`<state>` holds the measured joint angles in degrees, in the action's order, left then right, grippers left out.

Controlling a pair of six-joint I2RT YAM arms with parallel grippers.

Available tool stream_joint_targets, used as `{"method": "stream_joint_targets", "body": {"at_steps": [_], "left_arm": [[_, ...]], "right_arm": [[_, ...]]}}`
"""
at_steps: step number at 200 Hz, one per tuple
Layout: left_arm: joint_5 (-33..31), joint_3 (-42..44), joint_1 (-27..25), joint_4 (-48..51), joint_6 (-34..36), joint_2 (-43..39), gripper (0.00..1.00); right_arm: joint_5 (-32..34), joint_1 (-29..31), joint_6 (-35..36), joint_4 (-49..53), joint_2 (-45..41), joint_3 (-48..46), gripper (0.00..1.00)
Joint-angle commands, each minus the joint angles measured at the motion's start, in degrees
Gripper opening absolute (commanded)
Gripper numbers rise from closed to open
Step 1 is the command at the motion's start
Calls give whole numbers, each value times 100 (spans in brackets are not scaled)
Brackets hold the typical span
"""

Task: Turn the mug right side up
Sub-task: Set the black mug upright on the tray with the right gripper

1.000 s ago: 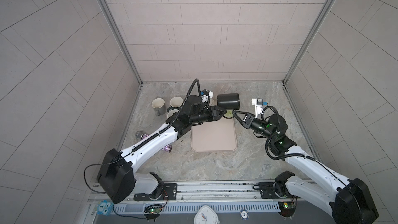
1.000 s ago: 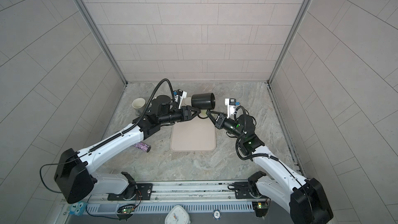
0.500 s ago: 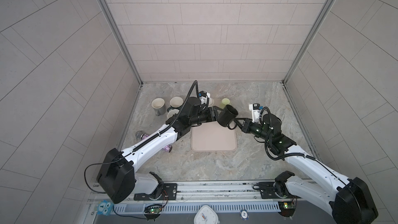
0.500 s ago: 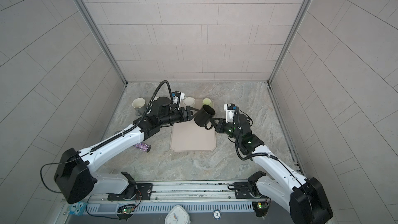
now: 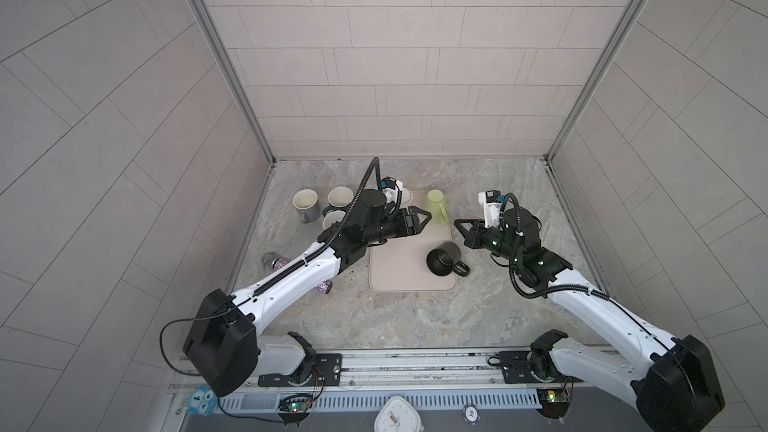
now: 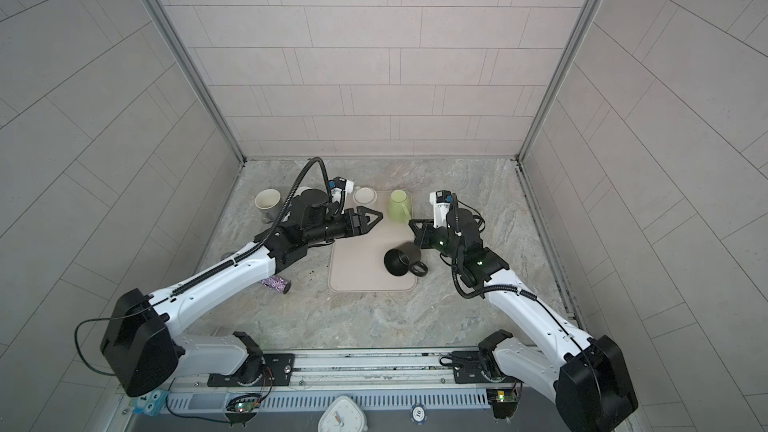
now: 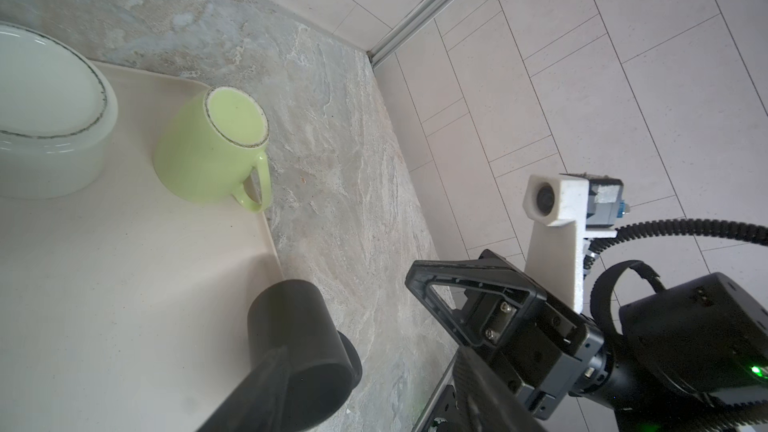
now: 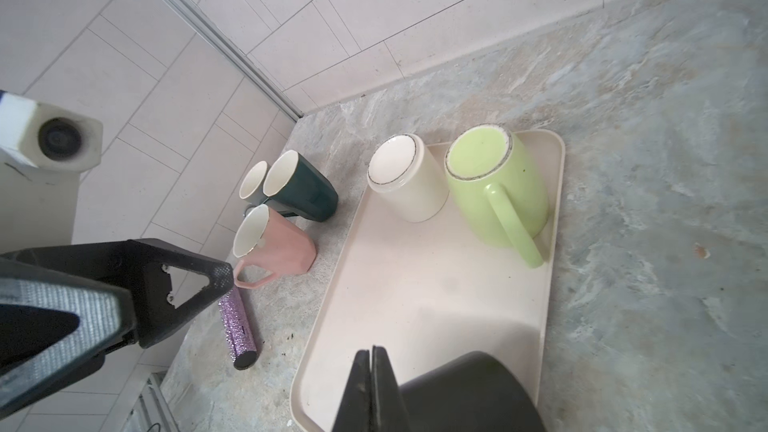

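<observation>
Both top views show the black handled mug on its side on the beige rectangular tray, left gripper spread and empty, right gripper pressed together nearby, apart from it.

Open air separates the left gripper from the right gripper, with bare flat beige plastic tray beneath. Just past the left fingertips stand an upturned pale-green ceramic mug and an upturned cream ceramic mug; below the right fingertips the black ceramic mug lies on its side, free of both grippers.
</observation>
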<state>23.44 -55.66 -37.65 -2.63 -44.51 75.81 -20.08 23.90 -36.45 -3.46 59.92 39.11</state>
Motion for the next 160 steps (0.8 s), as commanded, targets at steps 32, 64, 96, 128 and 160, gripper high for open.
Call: {"method": "stream_joint_targets", "body": {"at_steps": [32,64,96,128,160], "left_arm": [[-236,140,62,345,183,-270,69],[-347,84,72,679,444,-358,70],[-240,-65,65,1015,615,-442,70],[-232,33,55,1125,603,-662,71],[-247,402,-38,1068,359,-884,71]], "right_arm": [[531,-65,862,1817,292,703,3],[431,-147,960,2159,150,751,39],[40,-306,1099,2558,-82,727,49],[-91,-447,1107,2709,-115,459,49],[-481,-448,877,2237,201,71,48]]}}
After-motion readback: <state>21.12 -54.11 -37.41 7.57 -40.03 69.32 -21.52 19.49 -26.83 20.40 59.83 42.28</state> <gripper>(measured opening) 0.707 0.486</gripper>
